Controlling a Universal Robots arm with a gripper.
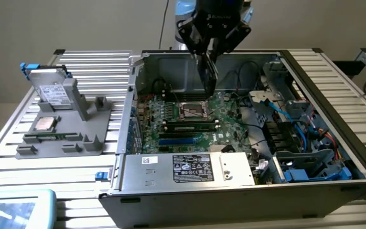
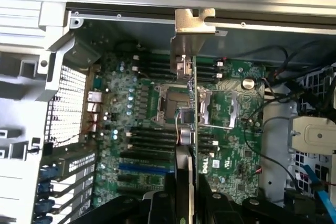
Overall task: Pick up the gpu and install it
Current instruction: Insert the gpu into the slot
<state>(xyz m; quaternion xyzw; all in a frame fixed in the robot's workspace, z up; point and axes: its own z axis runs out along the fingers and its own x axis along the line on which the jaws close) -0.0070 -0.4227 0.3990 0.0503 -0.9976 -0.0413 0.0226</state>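
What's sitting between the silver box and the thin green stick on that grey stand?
A square silvery chip lies flat on the grey stand between the silver box and the green stick; the exterior view shows it.

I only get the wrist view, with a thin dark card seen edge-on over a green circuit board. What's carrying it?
Observer: The arm's black gripper clamps that thin dark gpu card from above, so it hangs upright.
Operator: Is it plugged in?
Observer: Seemingly not; its lower edge looks clear of the green motherboard.
Operator: Anything outside the open grey computer case?
Observer: A grey plastic holder on the exterior view's left carries a silver labelled hard drive.
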